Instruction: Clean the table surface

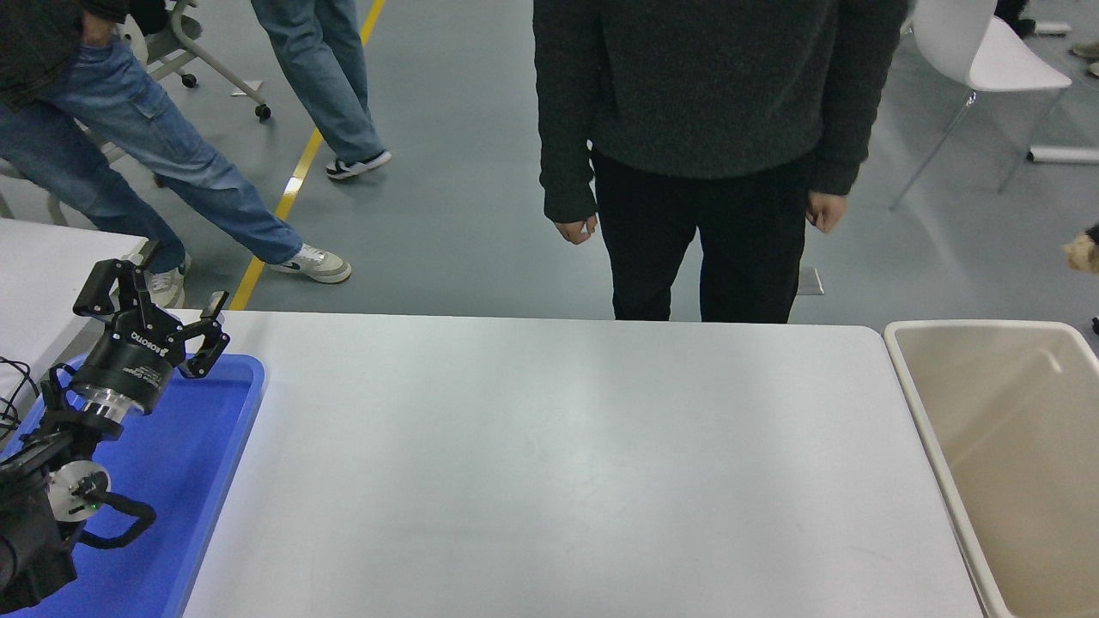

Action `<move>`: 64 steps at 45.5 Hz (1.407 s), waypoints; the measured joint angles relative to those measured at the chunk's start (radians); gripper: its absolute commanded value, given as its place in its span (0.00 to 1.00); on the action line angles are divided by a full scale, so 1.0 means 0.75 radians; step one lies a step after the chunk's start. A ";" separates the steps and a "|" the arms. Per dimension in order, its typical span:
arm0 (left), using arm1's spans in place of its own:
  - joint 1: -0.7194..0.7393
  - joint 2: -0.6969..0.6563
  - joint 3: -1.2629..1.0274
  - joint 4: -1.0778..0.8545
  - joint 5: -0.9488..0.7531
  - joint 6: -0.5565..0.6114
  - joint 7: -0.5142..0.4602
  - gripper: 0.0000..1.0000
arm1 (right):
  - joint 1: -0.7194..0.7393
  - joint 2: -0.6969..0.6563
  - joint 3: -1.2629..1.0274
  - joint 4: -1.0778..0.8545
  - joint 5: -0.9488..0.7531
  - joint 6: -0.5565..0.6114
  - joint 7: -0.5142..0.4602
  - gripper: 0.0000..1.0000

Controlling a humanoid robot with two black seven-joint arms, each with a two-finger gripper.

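A person in a dark grey knitted sweater and black trousers (700, 154) stands just behind the far edge of the wide matte white tabletop (549, 463), arms hanging, both hands loosely curled. Farther behind that edge and to the left, two people in blue jeans (163, 163) are on the grey floor near a yellow floor line (292, 184), and a white plastic chair (979, 60) stands behind the table's far right corner. A beige plastic bin (932, 403) sits against the tabletop's right end, and a blue plastic tray (219, 455) lies at its left end. Over that tray rests the left black gripper (159, 322), its fingers spread wide with nothing between them. Beyond the bin's far rim, at the right edge of the view, a scrap of tan crumpled material (1083, 253) shows with a dark sliver of the right gripper beside it; whether that claw is clamped cannot be told. The tabletop fills the middle of the view, plain and pale, with faint scuffs and a soft sheen
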 measured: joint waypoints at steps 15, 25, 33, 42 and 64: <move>0.000 0.000 0.000 0.000 0.000 0.000 0.000 1.00 | -0.094 0.212 -0.003 -0.310 0.005 -0.044 -0.002 0.00; 0.000 0.000 0.000 0.001 0.000 0.000 0.000 1.00 | -0.164 0.310 -0.042 -0.438 0.004 -0.039 -0.008 0.00; 0.000 0.000 0.000 0.001 0.000 0.000 0.000 1.00 | -0.223 0.373 -0.126 -0.519 0.006 -0.011 -0.018 0.00; 0.000 0.000 0.000 0.001 0.000 0.000 0.000 1.00 | -0.275 0.429 -0.202 -0.591 0.006 0.045 -0.037 0.00; 0.000 0.000 0.000 0.002 0.000 0.000 0.000 1.00 | -0.316 0.494 -0.276 -0.632 0.006 0.120 -0.064 0.00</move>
